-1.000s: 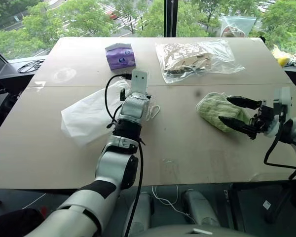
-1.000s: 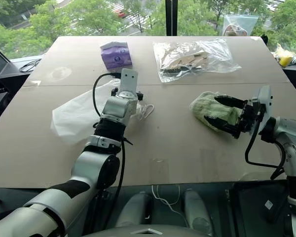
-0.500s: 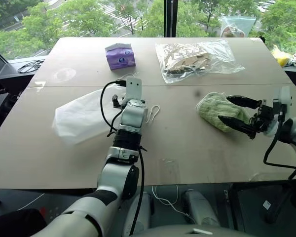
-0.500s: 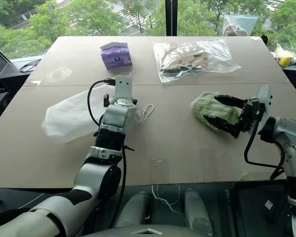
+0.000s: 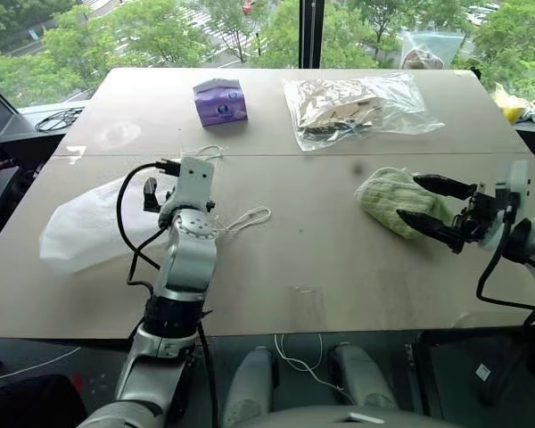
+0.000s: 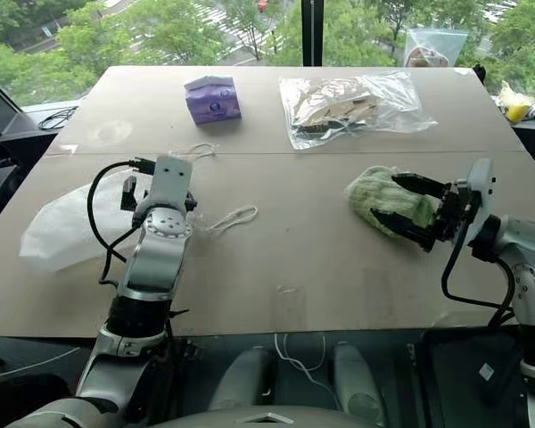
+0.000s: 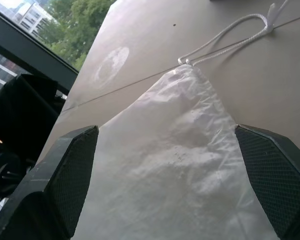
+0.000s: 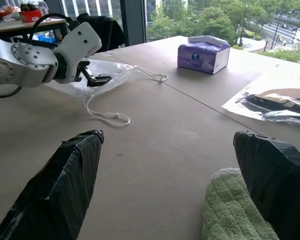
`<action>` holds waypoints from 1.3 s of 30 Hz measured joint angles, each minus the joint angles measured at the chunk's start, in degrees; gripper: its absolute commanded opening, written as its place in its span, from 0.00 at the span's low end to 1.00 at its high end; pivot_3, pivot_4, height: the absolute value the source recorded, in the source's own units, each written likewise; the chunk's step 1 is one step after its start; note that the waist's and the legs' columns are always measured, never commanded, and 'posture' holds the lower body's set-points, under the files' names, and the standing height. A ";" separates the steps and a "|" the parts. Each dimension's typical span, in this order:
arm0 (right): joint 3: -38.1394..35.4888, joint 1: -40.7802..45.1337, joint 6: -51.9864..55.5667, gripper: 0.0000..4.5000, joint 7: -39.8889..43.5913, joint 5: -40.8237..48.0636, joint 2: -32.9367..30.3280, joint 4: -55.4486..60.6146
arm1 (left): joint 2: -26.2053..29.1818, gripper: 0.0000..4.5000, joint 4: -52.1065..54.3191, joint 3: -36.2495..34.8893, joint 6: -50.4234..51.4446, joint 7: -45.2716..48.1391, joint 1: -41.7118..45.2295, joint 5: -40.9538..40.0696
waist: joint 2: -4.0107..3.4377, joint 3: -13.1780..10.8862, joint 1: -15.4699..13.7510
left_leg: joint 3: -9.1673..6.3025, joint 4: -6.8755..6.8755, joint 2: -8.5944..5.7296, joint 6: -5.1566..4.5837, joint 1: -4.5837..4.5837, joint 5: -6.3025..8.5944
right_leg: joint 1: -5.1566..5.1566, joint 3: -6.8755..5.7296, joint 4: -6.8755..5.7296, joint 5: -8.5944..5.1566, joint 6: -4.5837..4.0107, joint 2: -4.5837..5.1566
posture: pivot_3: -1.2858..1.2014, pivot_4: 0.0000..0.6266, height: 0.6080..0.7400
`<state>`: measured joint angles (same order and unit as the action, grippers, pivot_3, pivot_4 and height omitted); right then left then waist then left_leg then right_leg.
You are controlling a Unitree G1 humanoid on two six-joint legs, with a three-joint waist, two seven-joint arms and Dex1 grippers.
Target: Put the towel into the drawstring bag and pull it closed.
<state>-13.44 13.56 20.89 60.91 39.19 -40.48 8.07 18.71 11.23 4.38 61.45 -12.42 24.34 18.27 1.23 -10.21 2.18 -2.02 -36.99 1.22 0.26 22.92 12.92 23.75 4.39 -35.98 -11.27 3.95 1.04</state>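
The light green towel [image 5: 385, 196] lies bunched on the right side of the table. My right gripper [image 5: 421, 201] stands open, its black fingers above the towel. The white translucent drawstring bag [image 5: 85, 227] lies flat at the left, with one cord loop [image 5: 247, 218] trailing toward the middle and another [image 5: 205, 152] behind it. My left gripper [image 7: 165, 131] hovers low over the bag with its fingers spread wide, and the bag's corner [image 7: 182, 150] lies between them. I cannot tell whether a finger touches the bag.
A purple tissue pack [image 5: 219, 100] and a clear zip bag with tan contents [image 5: 357, 102] sit toward the table's far edge. A second clear bag [image 5: 423, 49] stands beyond it. A black cable [image 5: 58, 118] lies off the table's left side.
My left arm has drawn back and to the left. The bag has slid left with it and its cord loop now trails out. The right gripper and the towel have not moved.
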 measured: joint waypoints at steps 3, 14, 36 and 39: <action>0.00 0.04 -0.01 0.99 0.03 -0.07 0.02 -0.04 | 0.47 1.00 2.62 -0.10 1.86 0.74 -2.40 1.04 | 0.00 0.00 -0.02 | 0.00 -0.01 0.00 0.00 -0.01 0.00 | -0.01 0.00 -0.01 0.00 0.00 0.00 | 0.52 0.24 1.00; 0.06 0.15 -0.10 0.99 0.01 -0.82 0.48 -0.11 | -2.11 1.00 4.68 -2.41 -3.52 2.32 -4.21 1.28 | 0.00 0.00 -0.13 | 0.01 -0.02 0.00 0.00 0.00 0.00 | -0.01 0.00 -0.01 0.00 0.00 0.01 | 0.52 0.24 1.00; -0.09 -0.93 -1.13 0.99 -0.88 -0.96 0.47 -0.04 | -10.28 1.00 -1.49 -6.25 -5.46 -1.71 -1.68 2.71 | -0.01 0.03 0.20 | 0.03 -0.08 0.01 -0.01 -0.08 0.00 | -0.03 0.02 -0.10 0.02 0.02 -0.01 | 0.52 0.24 1.00; -0.09 -0.92 -1.15 1.00 -1.15 -0.96 0.47 -0.04 | -12.18 0.73 -2.55 -8.04 -7.08 -2.92 -1.66 1.69 | -0.05 0.07 0.36 | 0.05 -0.08 0.01 -0.01 -0.12 0.00 | -0.04 0.03 -0.12 0.01 0.02 -0.02 | 0.52 0.24 1.00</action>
<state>-13.53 12.64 19.74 59.76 38.23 -40.01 8.04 6.53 8.68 -3.65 54.37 -15.34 22.69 19.95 1.18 -10.14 2.54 -1.97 -37.07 1.23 0.25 22.80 12.92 23.71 4.43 -36.09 -11.26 3.97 1.02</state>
